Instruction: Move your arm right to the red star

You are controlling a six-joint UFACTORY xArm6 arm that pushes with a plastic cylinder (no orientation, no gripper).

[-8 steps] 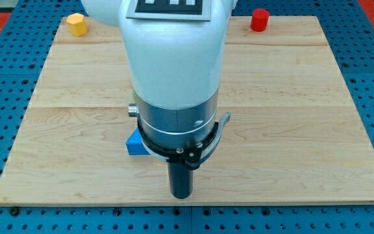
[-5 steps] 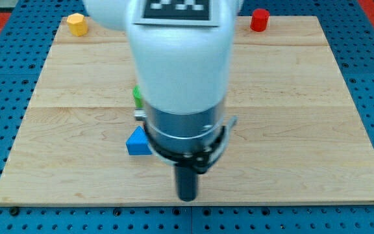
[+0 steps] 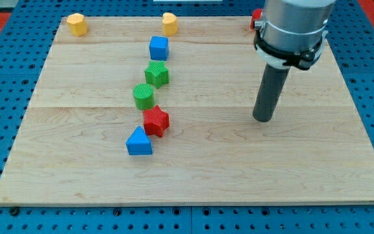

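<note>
The red star point(image 3: 155, 121) lies on the wooden board point(image 3: 304, 169) left of centre, just above and to the right of a blue triangle point(image 3: 138, 142). My tip point(image 3: 262, 119) rests on the board well to the right of the red star, at about the same height in the view. Bare wood lies between the tip and the star.
A green cylinder point(image 3: 143, 96), a green star point(image 3: 156, 74) and a blue cube point(image 3: 158, 47) run up from the red star. Yellow blocks sit at the top left point(image 3: 76, 24) and top centre point(image 3: 169, 23). A red block point(image 3: 256, 18) is mostly hidden behind the arm.
The arm has swung from the board's lower middle, where it hid the blocks, to the right and up. The row of blocks is now uncovered and the tip stands right of the red star.
</note>
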